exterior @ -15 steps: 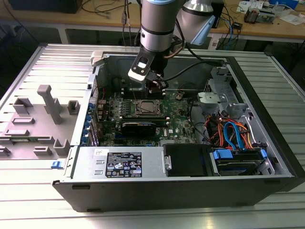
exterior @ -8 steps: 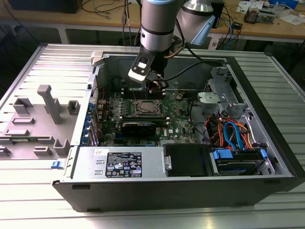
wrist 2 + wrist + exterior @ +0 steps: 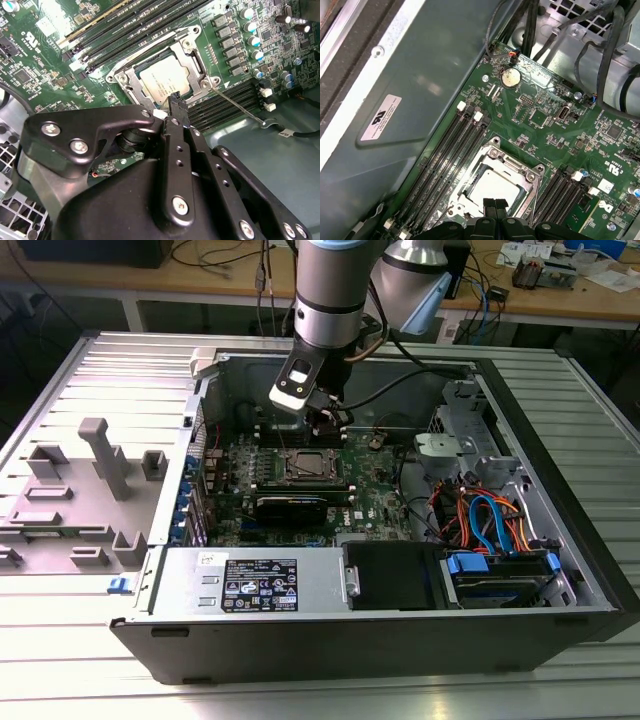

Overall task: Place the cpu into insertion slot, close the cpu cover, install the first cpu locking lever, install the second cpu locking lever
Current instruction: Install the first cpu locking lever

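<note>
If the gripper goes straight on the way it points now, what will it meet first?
Most likely the cpu, near its edge, or the cpu cover framing it. In the first wrist view the gripper points at that border, but depth is unclear.

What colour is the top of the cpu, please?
The cpu top is silvery-grey; the second wrist view shows it best.

The tool (image 3: 175, 101) hides one corner of the cpu cover (image 3: 196, 60).
</note>
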Available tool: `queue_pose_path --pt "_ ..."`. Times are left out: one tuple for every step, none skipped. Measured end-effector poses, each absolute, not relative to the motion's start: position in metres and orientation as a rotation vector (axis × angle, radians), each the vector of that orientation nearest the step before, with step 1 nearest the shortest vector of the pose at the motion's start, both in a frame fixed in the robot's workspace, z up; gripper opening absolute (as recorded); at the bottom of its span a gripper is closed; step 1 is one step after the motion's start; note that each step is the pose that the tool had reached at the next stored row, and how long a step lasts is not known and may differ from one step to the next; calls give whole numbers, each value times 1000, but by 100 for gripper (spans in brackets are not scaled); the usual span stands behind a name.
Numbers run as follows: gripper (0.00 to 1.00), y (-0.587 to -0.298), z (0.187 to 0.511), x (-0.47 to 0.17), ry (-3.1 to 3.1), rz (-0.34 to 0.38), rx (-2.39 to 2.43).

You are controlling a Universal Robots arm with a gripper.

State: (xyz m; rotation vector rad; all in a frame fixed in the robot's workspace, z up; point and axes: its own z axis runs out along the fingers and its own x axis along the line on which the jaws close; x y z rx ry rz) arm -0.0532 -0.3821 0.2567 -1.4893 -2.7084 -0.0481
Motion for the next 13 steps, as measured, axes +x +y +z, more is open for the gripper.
queue_pose_path --pt "11 -382 257 -53 -2709 -48 -1489" --pt "11 -382 257 -53 -2709 -48 -1489" --pt "11 -382 257 -53 -2709 -48 -1488" --pt "11 -382 257 -53 -2709 -48 -1488" --pt "11 -382 257 -53 -2709 -48 -1488" --pt "11 -382 257 -53 -2711 -48 -1484" --pt "11 -382 257 -54 -2713 -48 -1481" --pt "11 -382 257 -54 -2714 -48 -1478" --pt "11 -382 257 -54 -2719 -48 -1470" --pt "11 -382 257 -54 -2722 -47 -1464" --pt "11 -382 257 -54 -2727 -47 -1454" --pt "11 -382 257 -54 -2740 -46 -1428" --pt "11 -382 257 -54 -2751 -46 -1408"
